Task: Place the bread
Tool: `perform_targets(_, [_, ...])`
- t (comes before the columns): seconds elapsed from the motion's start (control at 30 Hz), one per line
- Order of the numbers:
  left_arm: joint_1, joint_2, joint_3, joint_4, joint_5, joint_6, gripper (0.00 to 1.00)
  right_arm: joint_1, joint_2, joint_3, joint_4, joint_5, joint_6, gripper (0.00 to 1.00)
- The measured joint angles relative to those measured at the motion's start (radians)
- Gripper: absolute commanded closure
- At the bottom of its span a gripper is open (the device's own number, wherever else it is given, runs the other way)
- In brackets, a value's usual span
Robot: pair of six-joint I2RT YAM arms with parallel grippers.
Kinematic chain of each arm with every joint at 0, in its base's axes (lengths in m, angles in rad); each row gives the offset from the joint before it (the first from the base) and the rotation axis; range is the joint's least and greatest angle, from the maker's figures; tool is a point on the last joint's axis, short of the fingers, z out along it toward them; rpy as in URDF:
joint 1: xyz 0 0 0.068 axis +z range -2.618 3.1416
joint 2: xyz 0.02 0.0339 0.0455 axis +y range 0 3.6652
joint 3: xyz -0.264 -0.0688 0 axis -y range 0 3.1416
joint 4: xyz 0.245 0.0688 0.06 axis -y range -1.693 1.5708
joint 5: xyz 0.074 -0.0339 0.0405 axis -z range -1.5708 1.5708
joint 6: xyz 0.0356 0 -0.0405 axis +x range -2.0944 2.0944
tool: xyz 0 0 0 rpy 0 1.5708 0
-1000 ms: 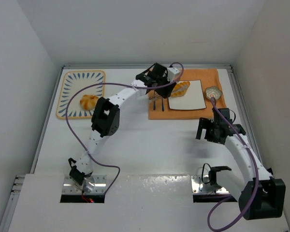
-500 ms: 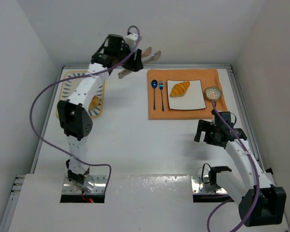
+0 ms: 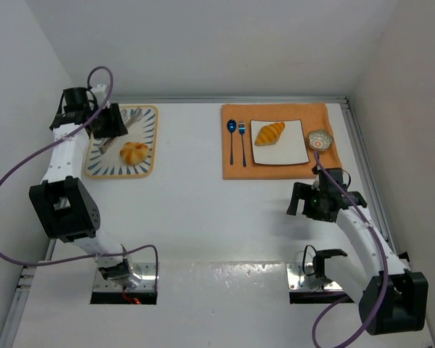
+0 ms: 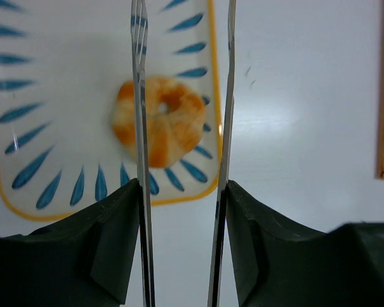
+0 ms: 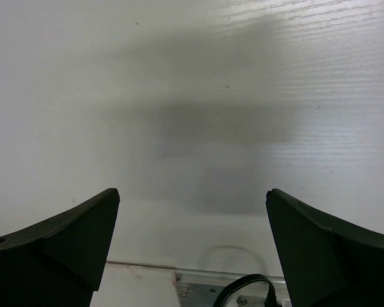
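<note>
From above, the left gripper (image 3: 110, 122) hangs over the far end of the yellow-rimmed white tray with blue dashes (image 3: 101, 165), with thin silvery metal tongs (image 3: 123, 123) in its grip. My guess is it is lining up on the round golden bun (image 3: 134, 151) lying toward the tray's near right corner. The ridged golden croissant (image 3: 270, 133) lies on the square white plate (image 3: 293, 150) atop the orange cloth mat (image 3: 275, 171). Its long axis runs diagonally, near-left to far-right. The right gripper (image 3: 320, 205) hovers over bare table, well apart from both pieces (likely just parked out of the way).

The left wrist view shows the black fingers (image 4: 112, 236) bearing on the tong blades. The blades are apart, and the bun peeks out past the left one, untouched. Being round, it has no real long axis.

The right wrist view shows the fingers (image 5: 64, 236) spread wide, holding nothing.
</note>
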Motion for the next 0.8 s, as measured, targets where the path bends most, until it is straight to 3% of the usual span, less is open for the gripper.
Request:
perform_targets(0.3, [0.151, -0.001, -0.180, -0.022, 0.050, 0.021, 0.43, 0.037, 0.003, 0.000, 0.008, 0.000, 0.002, 0.03])
perform_targets(0.8, [0.190, 0.009, -0.246, 0.024, 0.047, 0.005, 0.40, 0.048, -0.011, 0.000, 0.007, 0.005, 0.006, 0.03])
